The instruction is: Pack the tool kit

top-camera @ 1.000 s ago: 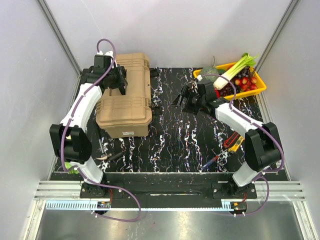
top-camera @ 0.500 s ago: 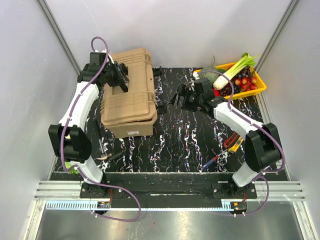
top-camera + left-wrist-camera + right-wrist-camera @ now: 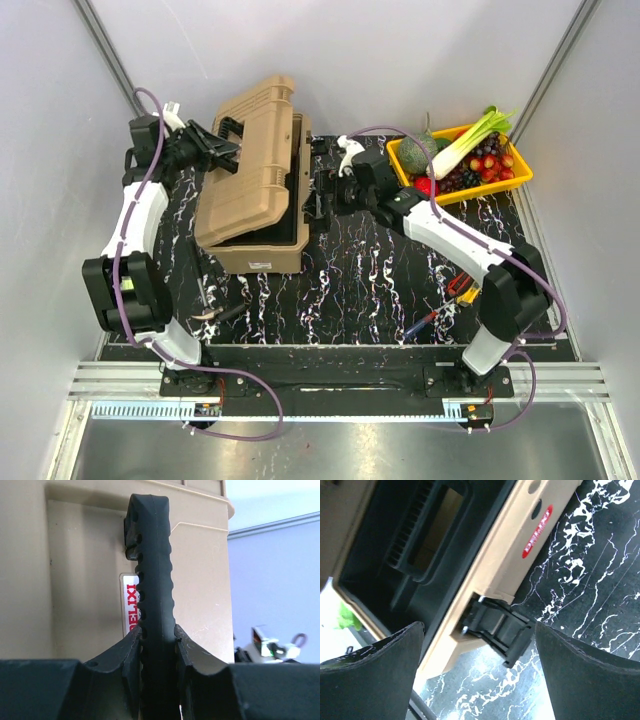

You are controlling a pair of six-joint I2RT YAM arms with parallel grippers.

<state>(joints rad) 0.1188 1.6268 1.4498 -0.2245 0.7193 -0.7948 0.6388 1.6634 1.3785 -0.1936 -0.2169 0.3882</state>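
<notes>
lid-raising is the step in hand, as i judge it. the left gripper is clamped on the black handle of the toolbox, which sits at the upper left of the top view, and the ribbed lid stands tilted up, part open. the right gripper hovers just beside the box's right side near a black latch, its fingers spread wide and holding nothing. next the lid wants swinging fully back so it rests open, then the tools fetched. the black inner tray shows no tools in the part visible. pliers and a screwdriver lie on the table at lower right, more tools at lower left. the yellow tray at upper right holds vegetables.
</notes>
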